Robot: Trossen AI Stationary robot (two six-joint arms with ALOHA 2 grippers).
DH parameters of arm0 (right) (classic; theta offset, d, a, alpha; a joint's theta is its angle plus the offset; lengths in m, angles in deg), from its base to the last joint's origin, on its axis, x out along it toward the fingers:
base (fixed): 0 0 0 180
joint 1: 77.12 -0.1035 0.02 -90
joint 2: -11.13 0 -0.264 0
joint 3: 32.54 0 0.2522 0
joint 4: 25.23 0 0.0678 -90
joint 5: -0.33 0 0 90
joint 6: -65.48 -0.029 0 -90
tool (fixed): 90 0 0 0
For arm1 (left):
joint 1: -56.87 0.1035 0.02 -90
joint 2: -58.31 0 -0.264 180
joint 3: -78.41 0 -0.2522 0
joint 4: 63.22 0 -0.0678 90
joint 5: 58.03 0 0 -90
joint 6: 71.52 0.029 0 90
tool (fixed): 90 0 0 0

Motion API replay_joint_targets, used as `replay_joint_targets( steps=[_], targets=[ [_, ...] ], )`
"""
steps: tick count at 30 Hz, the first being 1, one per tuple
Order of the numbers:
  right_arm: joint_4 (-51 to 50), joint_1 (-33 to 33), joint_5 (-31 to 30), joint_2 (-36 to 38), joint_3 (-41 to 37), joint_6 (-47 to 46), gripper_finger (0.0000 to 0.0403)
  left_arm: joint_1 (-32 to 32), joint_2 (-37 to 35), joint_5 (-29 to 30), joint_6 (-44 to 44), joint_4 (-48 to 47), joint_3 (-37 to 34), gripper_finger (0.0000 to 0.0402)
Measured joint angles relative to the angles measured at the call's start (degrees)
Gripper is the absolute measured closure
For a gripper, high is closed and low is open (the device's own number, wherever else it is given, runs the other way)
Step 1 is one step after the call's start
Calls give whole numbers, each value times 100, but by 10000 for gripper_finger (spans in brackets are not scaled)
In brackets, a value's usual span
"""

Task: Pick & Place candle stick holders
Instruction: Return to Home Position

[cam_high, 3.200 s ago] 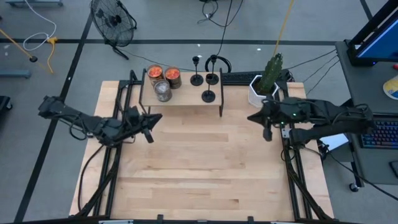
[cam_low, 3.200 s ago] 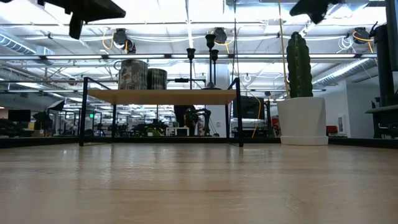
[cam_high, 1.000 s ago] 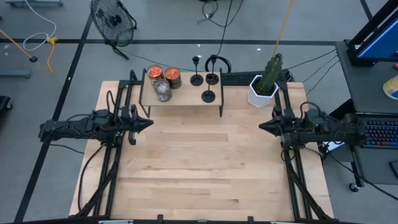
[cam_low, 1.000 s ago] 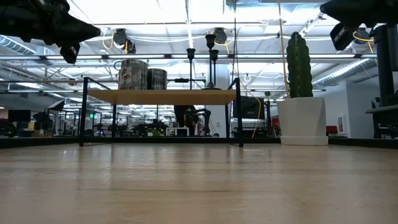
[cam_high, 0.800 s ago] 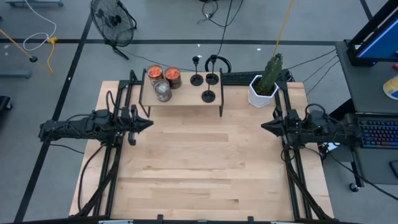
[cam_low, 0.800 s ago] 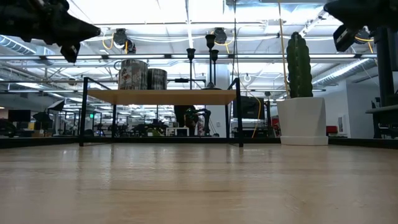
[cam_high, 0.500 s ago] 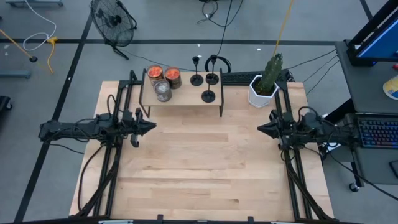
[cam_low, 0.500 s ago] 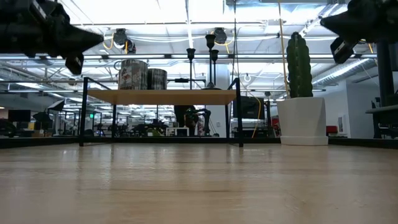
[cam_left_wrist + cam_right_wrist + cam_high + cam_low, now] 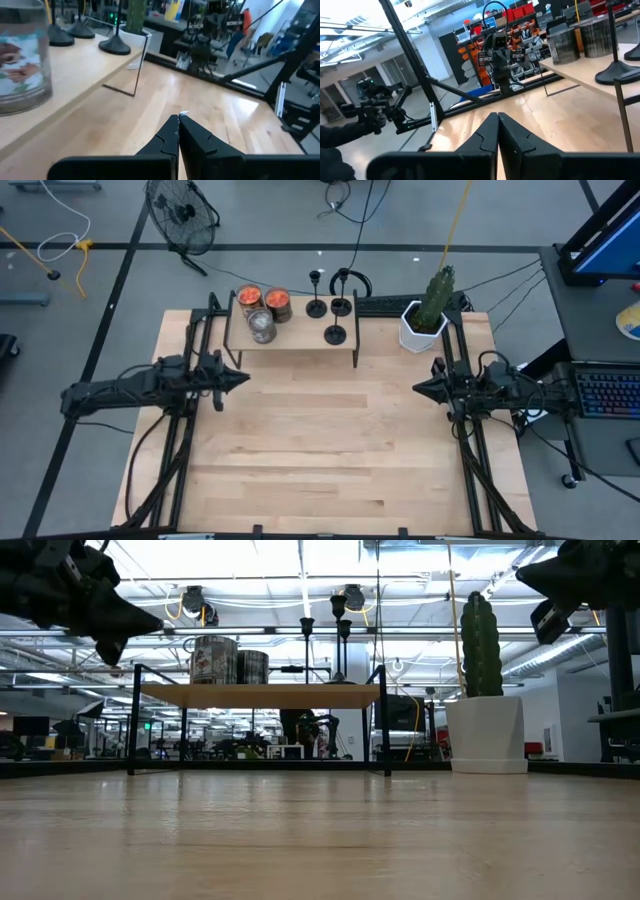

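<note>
Three black candle stick holders [image 9: 316, 306] [image 9: 341, 306] [image 9: 336, 333] stand on their round bases on the right half of a small wooden shelf [image 9: 300, 342] at the table's far side. In the low view their cups [image 9: 307, 627] rise above the shelf top. My left gripper [image 9: 246, 377] hovers shut near the table's left side, in front of the shelf's left end. My right gripper [image 9: 415, 388] hovers shut at the right side. Both point toward the table's middle and hold nothing. The left wrist view shows the shut gripper [image 9: 178, 118] and a holder base [image 9: 115, 46].
Two glass jars with orange contents [image 9: 249, 298] [image 9: 278, 304] and a clear jar [image 9: 262, 327] stand on the shelf's left half. A cactus in a white pot [image 9: 424, 322] stands at the table's far right. The bare wooden tabletop [image 9: 330, 440] lies between the arms.
Both grippers have sunk a little and stayed shut. The left arm has also turned its gripper slightly. The holders and jars have not moved.
</note>
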Motion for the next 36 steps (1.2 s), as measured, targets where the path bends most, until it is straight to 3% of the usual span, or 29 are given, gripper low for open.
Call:
replay_joint_targets(
  steps=[12,21,28,36],
  targets=[
    [219,0,11,0,0,450,403,-215,-1154,344,-347,-542,-178,385],
    [216,0,-2,-2,2,571,403,-575,-1133,1206,-91,-227,-492,385],
    [192,0,0,-3,-16,788,403,-670,-1136,1264,137,-212,-728,385],
    [866,0,12,-4,-628,807,403,-670,-1127,1251,192,-232,-743,385]
  ],
)
